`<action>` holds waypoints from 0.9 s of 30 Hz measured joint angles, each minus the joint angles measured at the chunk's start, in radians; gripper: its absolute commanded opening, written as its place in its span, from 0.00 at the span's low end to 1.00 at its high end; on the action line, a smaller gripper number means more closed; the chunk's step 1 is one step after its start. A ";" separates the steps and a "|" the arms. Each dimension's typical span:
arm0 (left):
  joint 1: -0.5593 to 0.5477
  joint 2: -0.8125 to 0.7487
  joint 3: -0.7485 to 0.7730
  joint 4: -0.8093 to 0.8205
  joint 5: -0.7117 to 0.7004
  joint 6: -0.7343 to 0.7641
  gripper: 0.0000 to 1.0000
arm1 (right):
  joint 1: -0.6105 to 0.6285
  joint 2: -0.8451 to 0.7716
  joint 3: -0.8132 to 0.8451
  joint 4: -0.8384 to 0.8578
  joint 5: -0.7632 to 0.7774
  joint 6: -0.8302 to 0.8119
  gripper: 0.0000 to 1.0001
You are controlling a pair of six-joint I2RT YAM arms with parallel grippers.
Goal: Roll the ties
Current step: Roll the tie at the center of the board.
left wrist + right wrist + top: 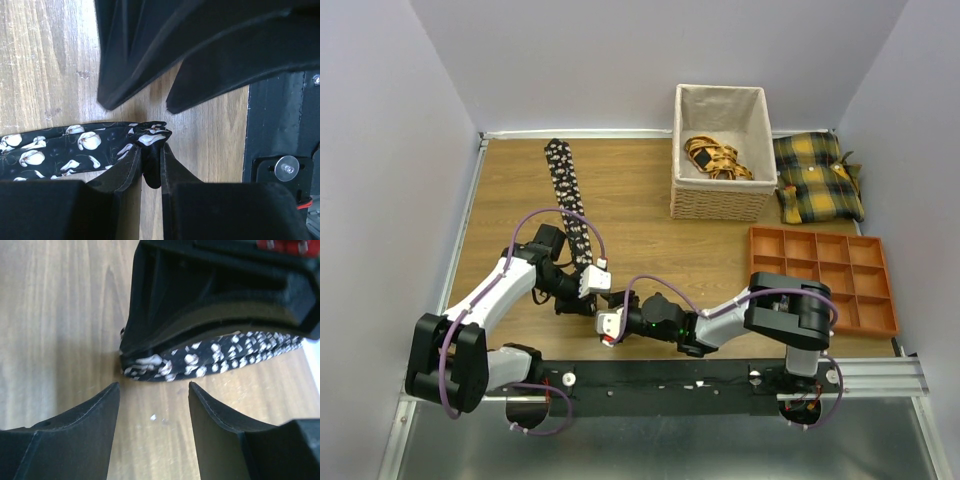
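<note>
In the lower middle of the overhead view, the near end of the tie point(567, 200) is pinched in the left gripper point(592, 283). Its jaws stand narrow, with a small fold of fabric bunched between them. The left wrist view shows the tip folded over on itself and hanging a little below the fingertips. From there the strip runs flat across the bench point(650, 250) toward the upper left of the frame, straight and unrolled. The right gripper point(154, 395) sits just below and to the right of the left one. Its jaws are apart and hold nothing, and they face the folded end with bare wood between them.

The tie looks light, thin and limp. It will drape rather than hold a shape, and a started coil is likely to spring loose unless it is pinned. The fabric seems smooth enough to slide on the wood, so dragging one end may shift the whole strip. The best hold, I judge, is across the narrow width at the folded end, where the layers give the pads something thick to bite. A grip on one edge alone would probably let the fabric twist or slip out. Nothing here looks fragile, though a hard pull could crease it.
</note>
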 measured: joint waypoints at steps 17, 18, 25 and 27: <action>0.003 0.007 0.000 -0.002 0.013 0.005 0.13 | 0.025 0.046 0.045 0.011 -0.086 -0.114 0.60; 0.003 0.007 0.000 -0.002 0.011 0.005 0.13 | 0.025 0.060 0.058 0.009 -0.085 -0.108 0.60; 0.017 0.011 0.000 0.003 -0.013 0.009 0.13 | 0.025 0.098 0.096 0.013 -0.052 -0.069 0.59; 0.017 0.011 0.000 0.002 -0.012 0.011 0.13 | 0.026 0.098 0.096 0.013 -0.036 -0.061 0.57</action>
